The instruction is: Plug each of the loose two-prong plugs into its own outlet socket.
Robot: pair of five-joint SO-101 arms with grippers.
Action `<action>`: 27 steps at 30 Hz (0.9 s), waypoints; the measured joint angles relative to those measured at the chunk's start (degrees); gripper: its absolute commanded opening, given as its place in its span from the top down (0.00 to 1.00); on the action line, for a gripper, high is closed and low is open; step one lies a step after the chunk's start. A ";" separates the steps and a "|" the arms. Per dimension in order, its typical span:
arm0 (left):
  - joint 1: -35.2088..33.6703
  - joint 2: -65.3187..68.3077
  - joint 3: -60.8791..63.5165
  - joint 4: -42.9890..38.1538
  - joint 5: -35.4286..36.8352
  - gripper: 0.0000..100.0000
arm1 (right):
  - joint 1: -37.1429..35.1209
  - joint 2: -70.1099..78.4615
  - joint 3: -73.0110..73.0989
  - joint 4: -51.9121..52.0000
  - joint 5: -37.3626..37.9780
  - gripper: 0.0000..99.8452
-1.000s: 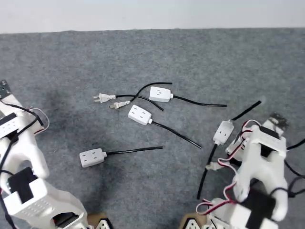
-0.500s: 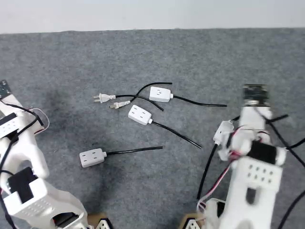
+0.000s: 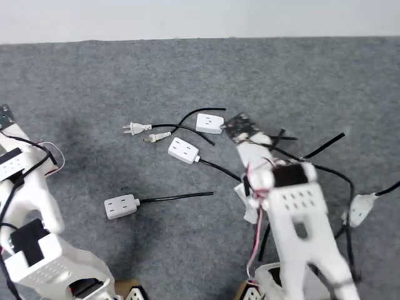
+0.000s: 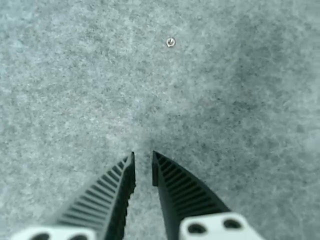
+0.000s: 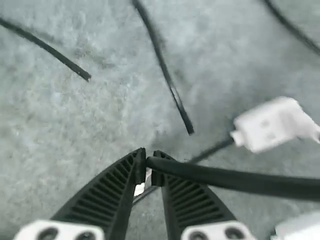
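Grey felt-like matting is laid over the counter (image 3: pixel 75 81); a plain pale wall (image 3: pixel 187 19) is seen behind it.

Right hand (image 5: pixel 148 161): clamped on a black cord (image 5: pixel 230 182), which is gripped right at the fingertips. A small pale piece is pinched there too. Whether it is a plug cannot be told. The cord is judged to be held this way so that its end can be carried to a socket. A white socket block (image 5: pixel 272 125) is seen near the hand in the right wrist view. In the high view the right arm (image 3: pixel 294 206) is stretched over the middle of the mat, toward the far socket (image 3: pixel 209 123).

Left hand (image 4: pixel 143 159): fingers drawn together to a slit, nothing held, hung over bare mat. The left arm (image 3: pixel 31 212) is folded at the near edge, well apart from the work, and is judged to be parked to keep the reach free.

Task's things: the longer plug (image 3: pixel 130 129) and the shorter plug (image 3: pixel 149 138) are laid side by side, prongs turned away from the sockets, neither inserted. The middle socket (image 3: pixel 184 150) is just beside them. The near socket (image 3: pixel 121 206) is set apart on its short cord. An outer socket (image 3: pixel 361 208) is seen beside the right arm.

Surface: even nap, with a small ring-shaped mark (image 4: pixel 170 42). Crossed cords are judged likely to snag.
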 measured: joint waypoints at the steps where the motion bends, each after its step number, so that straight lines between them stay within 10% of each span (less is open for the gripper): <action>1: 0.00 0.00 0.00 0.00 0.00 0.94 | -0.09 3.08 0.00 -1.93 0.53 0.99; 14: 0.00 0.00 0.00 0.00 0.00 0.94 | 2.37 37.63 -15.21 -12.22 14.07 0.88; 27: 0.00 0.00 0.00 0.00 0.00 0.94 | 2.99 29.36 -20.92 2.99 10.37 0.94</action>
